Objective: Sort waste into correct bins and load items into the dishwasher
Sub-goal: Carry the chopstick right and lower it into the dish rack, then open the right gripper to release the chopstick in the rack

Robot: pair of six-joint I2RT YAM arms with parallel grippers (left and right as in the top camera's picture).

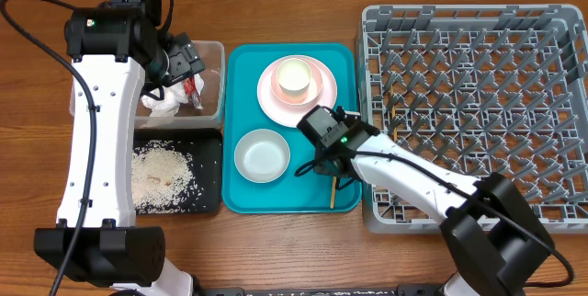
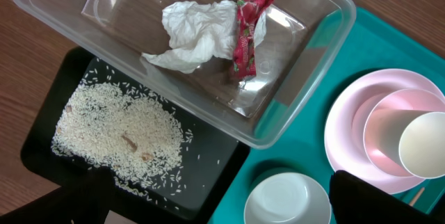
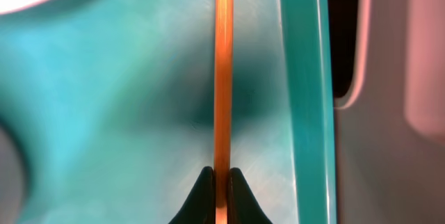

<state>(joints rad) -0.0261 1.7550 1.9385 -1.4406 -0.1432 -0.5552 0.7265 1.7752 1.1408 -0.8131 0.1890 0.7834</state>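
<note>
Wooden worktop [image 1: 276, 241]. Right jaws pinched shut on a wooden chopstick [image 3: 223, 78] being lifted off teal serving tray [image 3: 104, 113]. Left jaws wide open, empty, above clear tub [image 2: 55, 1].

Nothing legible anywhere at this moment: the red snack wrapper [image 2: 247, 33] in the clear tub [image 2: 299, 71] carries print, but it's too small and crumpled to read.
</note>
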